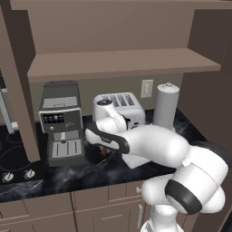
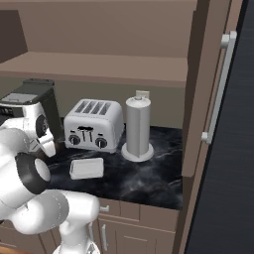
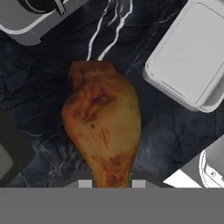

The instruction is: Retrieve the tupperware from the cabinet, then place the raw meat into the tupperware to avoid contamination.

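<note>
Hand view, raw meat (image 3: 103, 127) narrow end between pincer (image 3: 111, 183) tips

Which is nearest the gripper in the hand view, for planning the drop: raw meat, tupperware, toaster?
1. raw meat, between the fingertips of the gripper.
2. tupperware, on the counter at the upper right.
3. toaster, at the upper left corner.

The counter (image 2: 149, 183) carries, left to right in the right base view, the coffee machine (image 2: 30, 106), toaster (image 2: 94, 124) and cylinder (image 2: 138, 129). The tupperware (image 2: 87, 168) lies before the toaster. The meat (image 3: 103, 127) is held above the counter beside the tupperware. The cabinet (image 1: 113, 63) shelf hangs above.
</note>
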### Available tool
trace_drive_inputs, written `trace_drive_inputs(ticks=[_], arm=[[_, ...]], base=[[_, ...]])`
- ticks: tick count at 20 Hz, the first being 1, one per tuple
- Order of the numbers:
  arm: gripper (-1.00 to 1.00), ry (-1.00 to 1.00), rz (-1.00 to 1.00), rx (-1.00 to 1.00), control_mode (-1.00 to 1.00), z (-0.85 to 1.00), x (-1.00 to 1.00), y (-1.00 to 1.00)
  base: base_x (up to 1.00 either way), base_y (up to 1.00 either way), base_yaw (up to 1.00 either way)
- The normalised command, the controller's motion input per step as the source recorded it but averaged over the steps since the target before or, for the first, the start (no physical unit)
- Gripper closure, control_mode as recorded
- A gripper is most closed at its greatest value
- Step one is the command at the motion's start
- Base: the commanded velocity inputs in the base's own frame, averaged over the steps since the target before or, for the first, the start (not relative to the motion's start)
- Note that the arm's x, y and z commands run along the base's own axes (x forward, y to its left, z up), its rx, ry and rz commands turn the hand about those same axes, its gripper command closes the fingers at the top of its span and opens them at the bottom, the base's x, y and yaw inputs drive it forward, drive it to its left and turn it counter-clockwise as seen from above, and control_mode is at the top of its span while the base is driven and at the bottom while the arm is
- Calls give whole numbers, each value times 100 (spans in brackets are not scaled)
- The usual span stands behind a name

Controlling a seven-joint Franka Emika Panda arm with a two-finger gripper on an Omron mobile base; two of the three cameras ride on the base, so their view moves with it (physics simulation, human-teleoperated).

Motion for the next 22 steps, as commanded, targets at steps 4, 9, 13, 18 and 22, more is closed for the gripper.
trace_drive_inputs(ticks=[4, 9, 13, 18, 22], arm=[[100, 0, -12, 0, -100, 30, -14, -14], [100, 0, -11, 0, -100, 24, -15, -21], [100, 0, -12, 0, -100, 22, -18, -25], [100, 0, -14, 0, -100, 20, -19, -26], [100, -1, -14, 0, -100, 16, -18, -25]], base=[[0, 0, 0], [0, 0, 0], [0, 0, 0], [0, 0, 0], [0, 0, 0]])
